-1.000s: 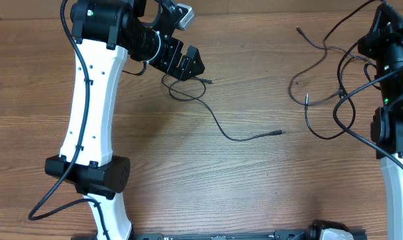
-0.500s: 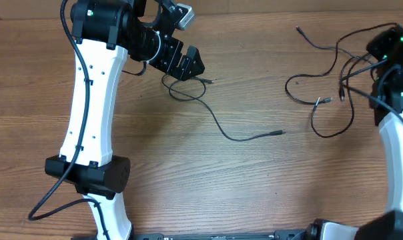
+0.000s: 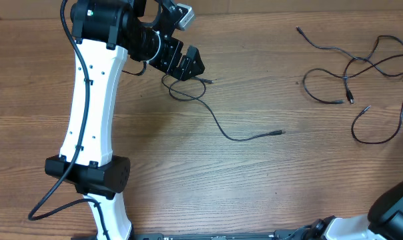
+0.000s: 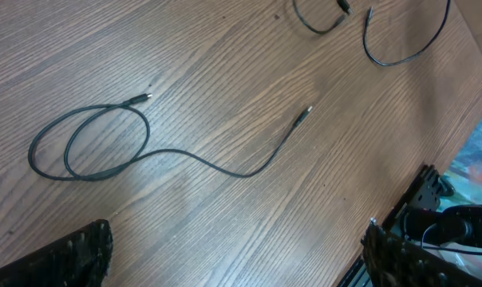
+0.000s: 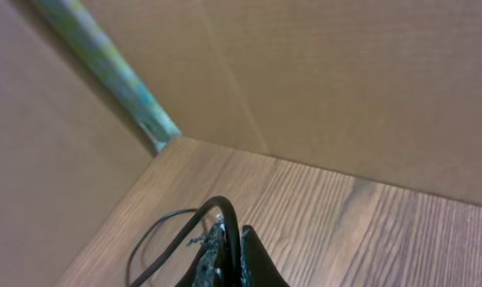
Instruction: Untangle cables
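One thin black cable (image 3: 218, 127) lies left of centre, looped below my left gripper (image 3: 185, 63) and trailing right to a small plug. In the left wrist view that cable (image 4: 289, 137) rests on the wood well ahead of my left gripper (image 4: 241, 259), whose jaws stand wide open with nothing between them. Two more cables (image 3: 348, 83) sprawl loosely at the far right, one curving (image 3: 356, 135) toward the table's right edge. My right gripper (image 5: 231, 239) is shut on a black cable (image 5: 225, 211) that arches over its fingertips. That gripper itself is out of the overhead view.
The left arm's white link (image 3: 91, 100) crosses the left of the wooden table (image 3: 255, 180). A brown cardboard wall (image 5: 345, 80) rises behind the table's corner in the right wrist view. A dark part of the right arm (image 3: 396, 203) shows at the bottom right.
The right arm has swung out of the overhead view to the right, dragging the right-hand cables rightward and spreading them out. The left arm and its cable have not moved.
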